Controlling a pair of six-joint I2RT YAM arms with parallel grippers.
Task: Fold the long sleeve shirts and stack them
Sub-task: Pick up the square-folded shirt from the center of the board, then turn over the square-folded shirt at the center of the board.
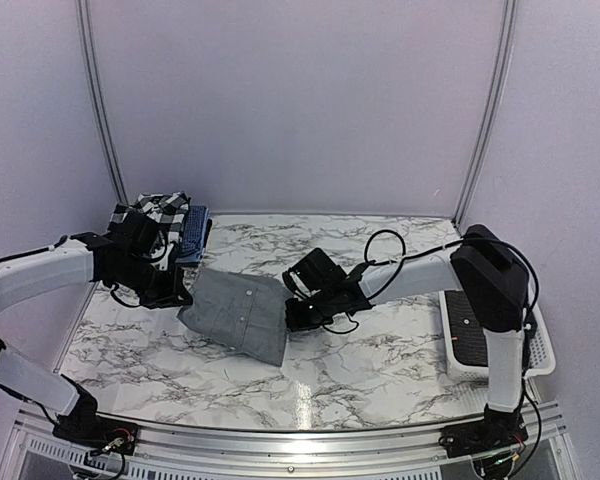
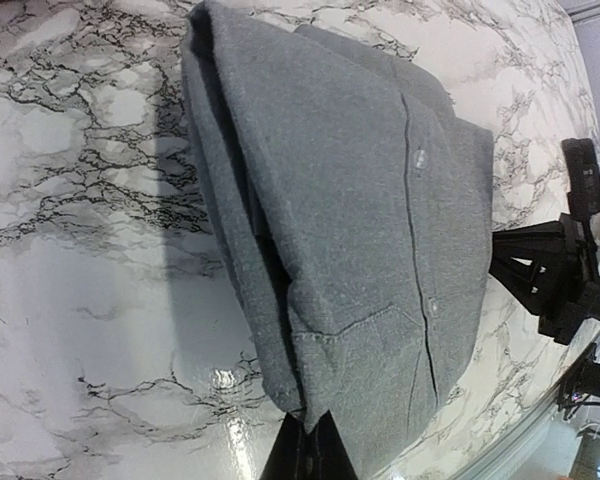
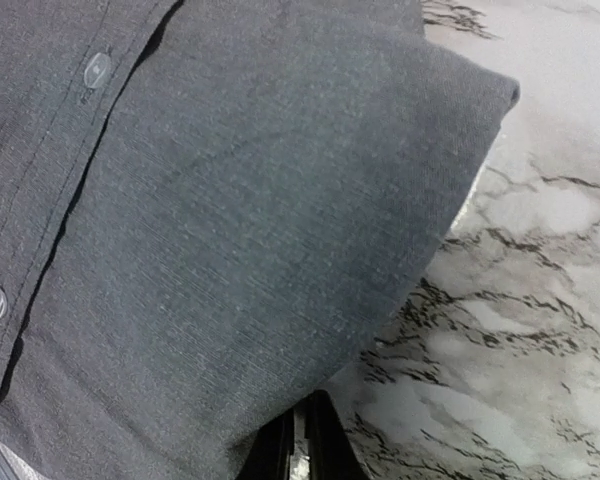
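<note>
The plain mid-grey shirt [image 1: 240,315] lies folded into a rectangle on the marble table, button placket up. It fills the left wrist view [image 2: 360,200] and the right wrist view [image 3: 210,220]. My left gripper [image 1: 185,293] is at its left edge, shut on the cloth near the pocket corner [image 2: 317,435]. My right gripper [image 1: 293,310] is at its right edge, its black fingers pinched on the fold [image 3: 300,445]. The black-and-white checked shirt [image 1: 162,208] lies folded at the back left, with the blue shirt [image 1: 194,232] beside it.
A white slatted basket [image 1: 542,352] stands at the right edge with something dark [image 1: 468,328] in it; I cannot tell whether it is a shirt. The right arm [image 2: 540,272] shows beyond the shirt in the left wrist view. White walls enclose the table.
</note>
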